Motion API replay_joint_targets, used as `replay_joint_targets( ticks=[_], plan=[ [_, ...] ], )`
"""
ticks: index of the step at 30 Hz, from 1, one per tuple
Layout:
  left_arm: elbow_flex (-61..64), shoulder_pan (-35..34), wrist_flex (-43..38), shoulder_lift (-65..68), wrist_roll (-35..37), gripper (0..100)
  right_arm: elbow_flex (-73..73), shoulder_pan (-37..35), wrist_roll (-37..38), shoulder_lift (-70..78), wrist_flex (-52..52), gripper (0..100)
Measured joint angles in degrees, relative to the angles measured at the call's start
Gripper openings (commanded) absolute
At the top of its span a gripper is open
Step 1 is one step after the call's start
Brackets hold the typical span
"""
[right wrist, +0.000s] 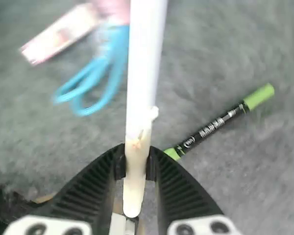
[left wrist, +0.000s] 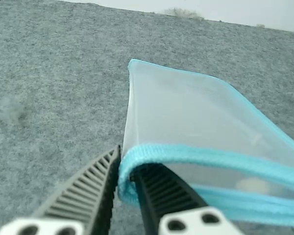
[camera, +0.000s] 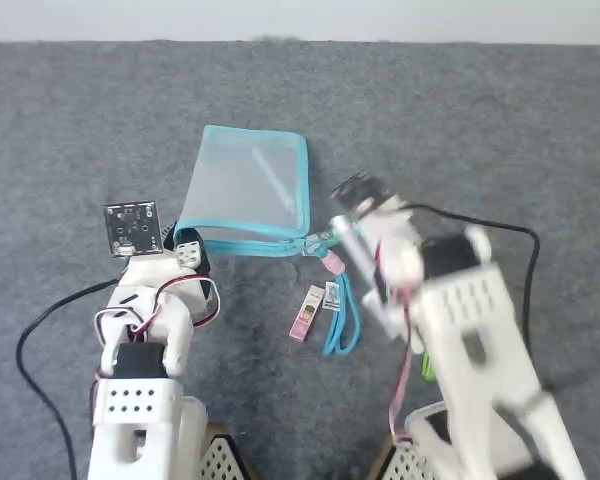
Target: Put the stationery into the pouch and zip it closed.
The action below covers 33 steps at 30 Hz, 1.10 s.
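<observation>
Here, mid-way across the grey bench (camera: 70, 120), we see the mesh pouch (camera: 248, 190), mouth toward the near edge. Our left gripper (left wrist: 125, 169) pinches its teal rim, probably to keep it open; our right gripper (right wrist: 135, 164) clamps a white pen (right wrist: 144, 73), pointed at that mouth.

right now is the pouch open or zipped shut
Open: the left gripper pinches one zipper edge of the pouch, parted from the other.

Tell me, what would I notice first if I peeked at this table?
Probably the see-through pouch with its bright blue edge, lying mid-table, with the left gripper pinching its rim at one corner. Next, the long white pen clamped in the right gripper, with a blue loop and a green-tipped marker on the grey mat nearby.
</observation>
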Motion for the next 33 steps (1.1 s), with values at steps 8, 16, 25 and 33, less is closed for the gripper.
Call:
replay_joint_targets(
  ticks=[8,16,25,33],
  plan=[
    [0.0,0.0,0.0,0.0,0.0,1,-0.1,-9.6,0.7,-8.8,4.7,0.6],
    [0.0,0.0,0.0,0.0,0.0,1,-15.8,-10.0,0.7,16.1,6.2,0.6],
    [0.0,0.0,0.0,0.0,0.0,1,-32.7,-13.9,0.5,41.0,8.1,0.6],
    [0.0,0.0,0.0,0.0,0.0,1,-35.3,-15.5,-0.1,44.0,8.3,0.6]
  ],
)
